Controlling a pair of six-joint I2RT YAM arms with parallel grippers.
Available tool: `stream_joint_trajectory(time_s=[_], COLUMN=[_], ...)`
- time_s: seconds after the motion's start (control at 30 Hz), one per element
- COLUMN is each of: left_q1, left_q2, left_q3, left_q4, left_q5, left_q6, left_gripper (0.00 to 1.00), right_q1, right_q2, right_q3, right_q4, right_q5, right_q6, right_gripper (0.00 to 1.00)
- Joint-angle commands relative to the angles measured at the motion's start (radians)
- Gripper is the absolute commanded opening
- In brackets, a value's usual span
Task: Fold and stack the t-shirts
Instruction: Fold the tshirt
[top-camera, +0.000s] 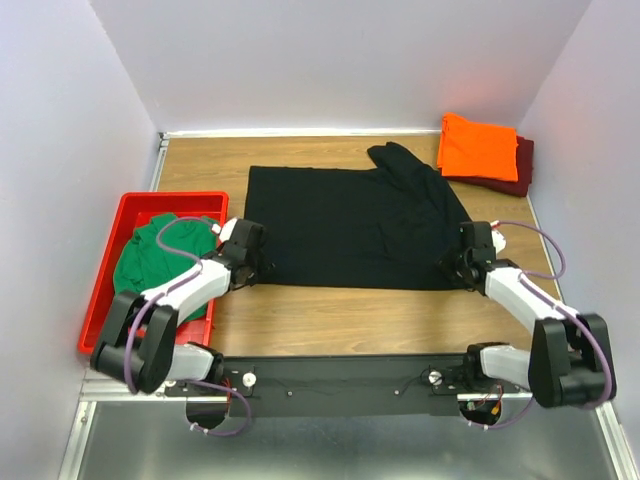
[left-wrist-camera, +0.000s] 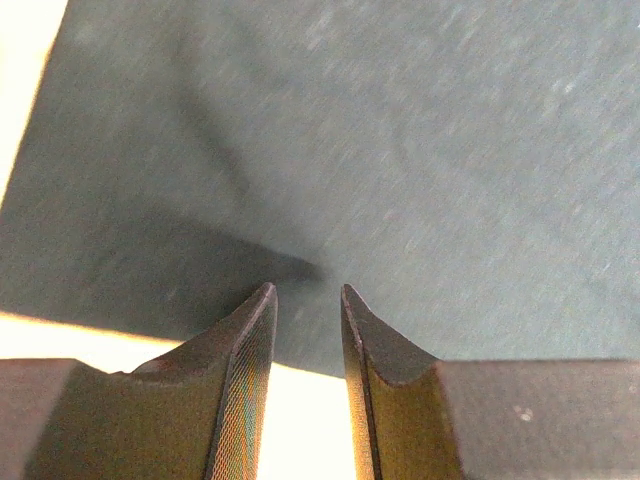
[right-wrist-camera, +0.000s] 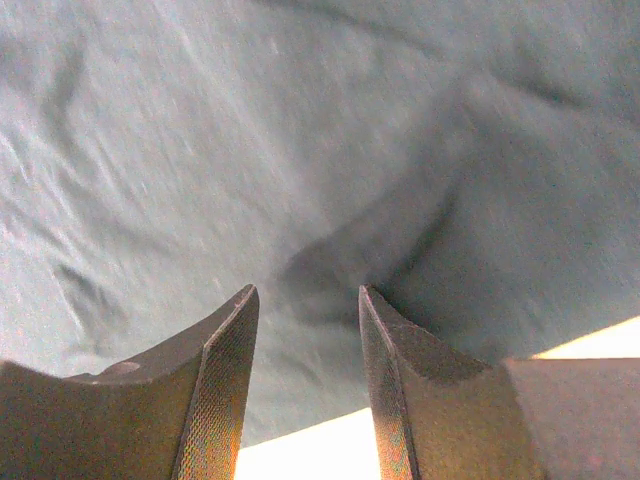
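Black cloth fills the middle of the wooden bench (top-camera: 330, 320): the black t-shirt (top-camera: 350, 225) lies spread flat, with its far right part bunched into a dark hump near the back. The left pincer (left-wrist-camera: 305, 290) sits low at the shirt's near left corner. Its jaws are released, with a narrow gap between the fingers (left-wrist-camera: 245, 350) and nothing caught in it; the cloth's edge and the pale bench show just under the tips. The right pincer (right-wrist-camera: 305, 292) hangs over the near right corner, likewise released, its fingers apart above wrinkled cloth. The orange t-shirt (top-camera: 477, 147) rests folded on the folded maroon t-shirt (top-camera: 522, 172) in the far right corner, just beside the black hump. The green t-shirt (top-camera: 160, 255) lies crumpled in the red tray (top-camera: 103, 285) at the left edge of the bench.
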Motion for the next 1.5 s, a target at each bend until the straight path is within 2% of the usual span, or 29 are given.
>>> stream_joint_trajectory(time_s=[0.0,0.23,0.33,0.43,0.57,0.77,0.93,1.07,1.27,1.47], left_q1=[-0.02,-0.06,-0.06,-0.06,-0.057,-0.04,-0.022,-0.022,-0.022,-0.023], left_q2=[-0.121,-0.265,-0.271,-0.239,-0.088,0.076,0.149,0.161,0.129,0.045], left_q3=[-0.051,-0.105,-0.076,-0.012,0.085,0.131,0.119,0.101,0.022,-0.021], left_q4=[-0.097,-0.138,-0.121,-0.094,-0.066,0.006,0.025,0.018,0.005,-0.017], left_q5=[-0.022,-0.011,-0.053,-0.108,-0.12,-0.082,-0.039,-0.025,0.001,0.053], left_q6=[-0.06,-0.095,-0.065,-0.035,-0.009,0.031,0.043,0.041,0.026,0.015], left_gripper=[0.4,0.4,0.4,0.4,0.4,0.4,0.4,0.4,0.4,0.4], right_q1=[-0.008,-0.008,-0.008,-0.01,-0.01,-0.023,-0.063,-0.085,-0.154,-0.172], right_q2=[-0.107,-0.312,-0.307,-0.248,-0.141,0.071,0.172,0.175,0.062,-0.062], right_q3=[-0.052,-0.102,-0.037,0.038,0.133,0.189,0.146,0.085,-0.032,-0.105], right_q4=[-0.13,-0.245,-0.247,-0.245,-0.244,-0.19,-0.126,-0.115,-0.116,-0.138], right_q5=[-0.041,-0.072,-0.048,0.043,0.21,0.256,0.23,0.177,0.077,-0.037], right_q6=[0.027,0.048,0.016,-0.011,0.01,0.013,0.016,0.032,0.035,0.03], right_gripper=[0.52,0.53,0.53,0.53,0.53,0.54,0.54,0.55,0.56,0.57])
